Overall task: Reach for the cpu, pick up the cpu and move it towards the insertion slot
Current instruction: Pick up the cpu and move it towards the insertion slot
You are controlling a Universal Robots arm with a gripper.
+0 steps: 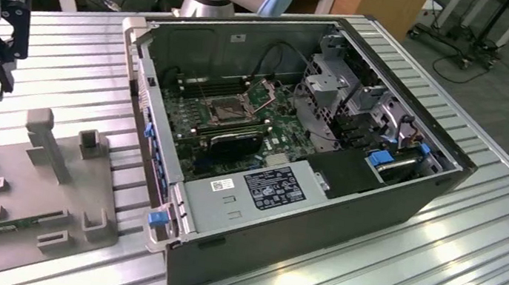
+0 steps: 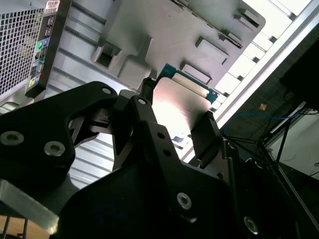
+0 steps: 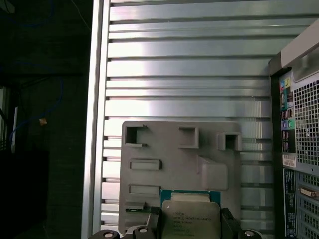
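Here's the pincer [image 2: 177,117], pinching the cpu [image 3: 190,219] by 2 opposite edges, with a black finger on each side of the chip in both wrist views. The cpu's pale metal face catches the light in the second wrist view and sits on a green rim, with the dark fingers [image 2: 205,135] pressed against it. The chip is up in the air, off the grey tray [image 1: 28,193]. In the first wrist view the tray lies below it on the ribbed metal tabletop [image 1: 475,278], close to one long edge of the tabletop. In the exterior view the pincer hangs at the exterior view's left, above the tabletop just past the tray's far end, and well apart from the open computer case [image 1: 327,197]. The case lies on its side in the middle of the tabletop with the green motherboard [image 1: 265,140] exposed inside. On that board is the insertion slot [image 1: 223,112], a square socket with a silvery frame and a dark centre. There's clear distance between it and the held cpu, with the case's near wall between them. Back on the tray, 1 long thin memory stick [image 1: 8,226] lies in its groove near the tabletop's front edge.
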